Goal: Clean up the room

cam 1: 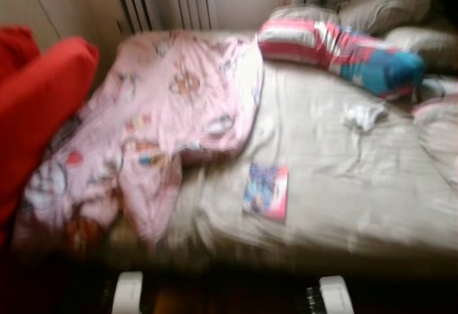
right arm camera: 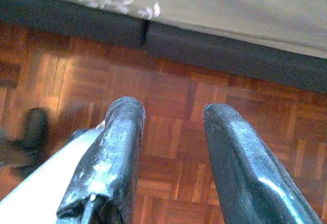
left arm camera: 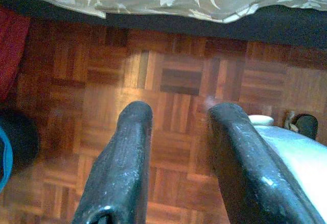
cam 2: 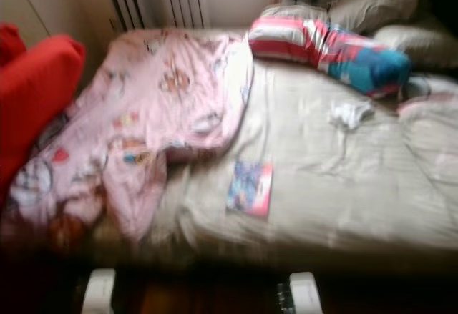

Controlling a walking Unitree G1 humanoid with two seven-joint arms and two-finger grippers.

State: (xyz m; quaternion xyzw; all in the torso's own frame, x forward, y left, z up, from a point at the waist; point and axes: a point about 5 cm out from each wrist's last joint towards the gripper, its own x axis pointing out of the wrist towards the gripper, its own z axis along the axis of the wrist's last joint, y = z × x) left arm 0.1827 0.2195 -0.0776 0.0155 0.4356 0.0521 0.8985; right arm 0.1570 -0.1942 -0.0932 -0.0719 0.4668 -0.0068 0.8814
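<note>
Hanging over brown parquet floor (left arm camera: 173,81), left claw (left arm camera: 176,114) and right claw (right arm camera: 171,112) gape empty; a colourful book (cam 1: 265,191) lies mid-frame on the beige-sheeted bed (cam 1: 343,185).

Both grippers hung low with fingers apart, the left gripper (left arm camera: 176,157) and the right gripper (right arm camera: 173,157) each over bare wooden parquet floor (left arm camera: 168,76), with open room below and between their fingers. Ahead of both stood the dark bed base (right arm camera: 214,50) under the overhanging beige leaf-patterned bedspread (cam 1: 343,185), blocking any forward pass at floor level. Above them, the spread offered open flat surface around a small colourful book (cam 1: 265,191). A crumpled pink printed blanket (cam 1: 164,121) and red cushion (cam 1: 36,106) crowded the left gripper's side; a striped pillow (cam 1: 336,46) and white crumpled cloth (cam 1: 363,116) lay farther back.
</note>
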